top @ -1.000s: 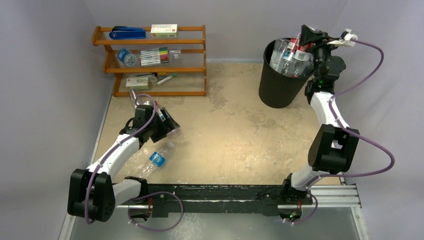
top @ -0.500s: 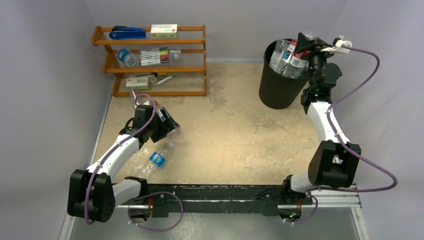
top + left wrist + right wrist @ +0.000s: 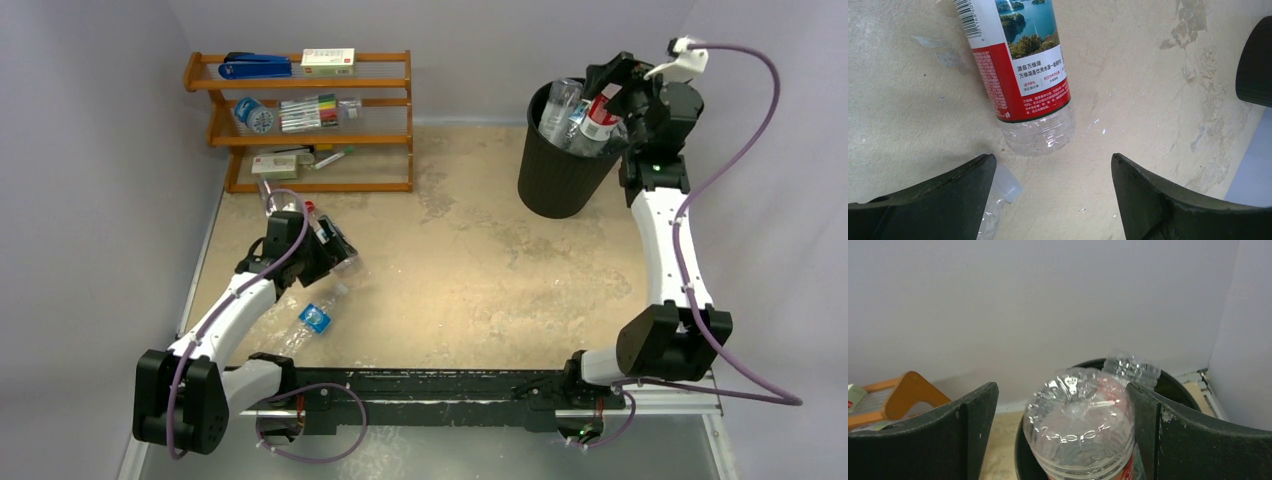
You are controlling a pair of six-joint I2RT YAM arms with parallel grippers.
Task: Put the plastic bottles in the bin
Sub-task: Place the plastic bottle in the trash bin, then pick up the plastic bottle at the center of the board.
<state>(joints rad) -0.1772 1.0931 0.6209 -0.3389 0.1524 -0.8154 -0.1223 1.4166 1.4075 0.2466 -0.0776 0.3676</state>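
At left, low over the table (image 3: pixel 480 270): left gripper (image 3: pixel 1053 160), jaws wide apart, clamped on nothing, tips just short of the base of 1 red-labelled bottle (image 3: pixel 1023 75) lying flat. Nearer the arm bases, 1 blue-labelled bottle (image 3: pixel 313 320), also lying down. At right, bin (image 3: pixel 555 185), packed above its rim. Over it, right gripper (image 3: pixel 1062 387), jaws spread wide, 1 clear bottle (image 3: pixel 1080 425) upright between them, left finger clear of it.

Spread the right gripper (image 3: pixel 1062 405) wide around a bottle (image 3: pixel 1078 440) standing in the bin (image 3: pixel 555 185). Turned the right gripper and moved it level. Shifted the left gripper (image 3: pixel 1052 162) slightly.
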